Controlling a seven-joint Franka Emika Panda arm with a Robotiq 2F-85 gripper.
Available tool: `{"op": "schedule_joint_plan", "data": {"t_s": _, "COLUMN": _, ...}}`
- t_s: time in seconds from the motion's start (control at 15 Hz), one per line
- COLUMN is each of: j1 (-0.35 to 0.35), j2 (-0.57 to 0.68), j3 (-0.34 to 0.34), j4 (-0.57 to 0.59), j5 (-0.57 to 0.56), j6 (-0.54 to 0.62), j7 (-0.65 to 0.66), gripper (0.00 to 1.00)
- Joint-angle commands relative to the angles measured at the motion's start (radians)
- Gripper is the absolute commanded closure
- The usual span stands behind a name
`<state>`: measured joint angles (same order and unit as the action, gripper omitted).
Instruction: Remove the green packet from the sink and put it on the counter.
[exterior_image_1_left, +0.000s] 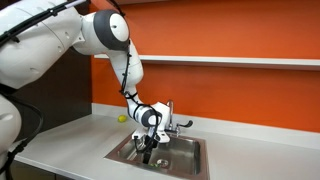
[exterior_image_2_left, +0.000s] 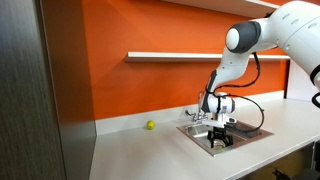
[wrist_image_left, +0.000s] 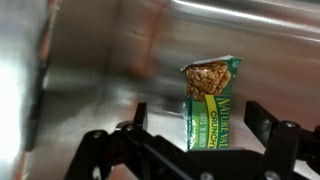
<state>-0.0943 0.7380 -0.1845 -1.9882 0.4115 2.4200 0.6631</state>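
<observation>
Small green granola-bar packet (wrist_image_left: 211, 100) lying flat inside rectangular stainless-steel sink (exterior_image_1_left: 198, 158), close to steel wall, between jaws in wrist view. Jaws open, one either side of packet, clear gap on one side, nothing gripped. Long light grey-white worktop (exterior_image_1_left: 65, 140) around basin, small yellow-green ball (exterior_image_1_left: 122, 118) by backsplash. Likely risks: off-centre closing could turn or shove thin packet; slick wrapper could slip out during lift; could clip basin rim or chrome tap (exterior_image_1_left: 171, 120) on way out.
</observation>
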Motion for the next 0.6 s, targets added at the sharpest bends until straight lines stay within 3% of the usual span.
{"op": "schedule_joint_plan", "data": {"t_s": 0.0, "j1": -0.009, "j2": 0.013, "j3": 0.006, "j4": 0.019, "j5": 0.007, "j6": 0.004, "j7": 0.030, "gripper": 0.00}}
{"op": "schedule_joint_plan", "data": {"t_s": 0.53, "j1": -0.013, "j2": 0.029, "j3": 0.008, "j4": 0.036, "j5": 0.007, "j6": 0.001, "j7": 0.038, "gripper": 0.00}}
